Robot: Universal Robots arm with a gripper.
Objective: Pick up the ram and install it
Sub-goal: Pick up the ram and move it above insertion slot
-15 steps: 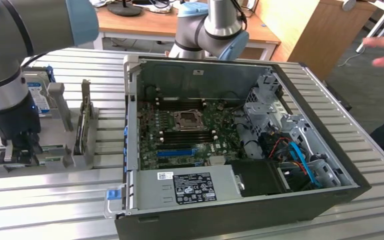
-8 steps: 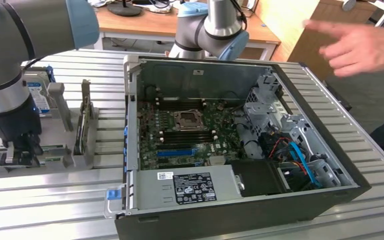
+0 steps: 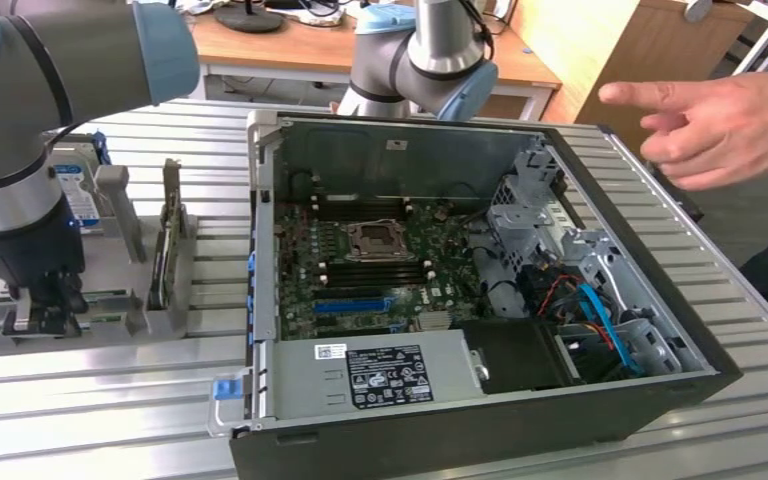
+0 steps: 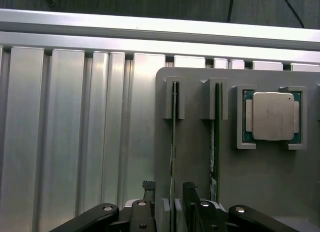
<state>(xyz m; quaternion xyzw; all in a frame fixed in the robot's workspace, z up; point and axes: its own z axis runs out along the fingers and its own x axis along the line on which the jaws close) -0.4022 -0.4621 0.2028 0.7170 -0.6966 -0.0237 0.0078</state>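
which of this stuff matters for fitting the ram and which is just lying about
For the job: ram stick, straddled by the open pincer; grey holder; motherboard.
Lying about: second stick in the next slot; processor chip; hard drive; power supply; person's hand.

thin green ram (image 4: 173,142) edge-up in holder (image 4: 195,142)
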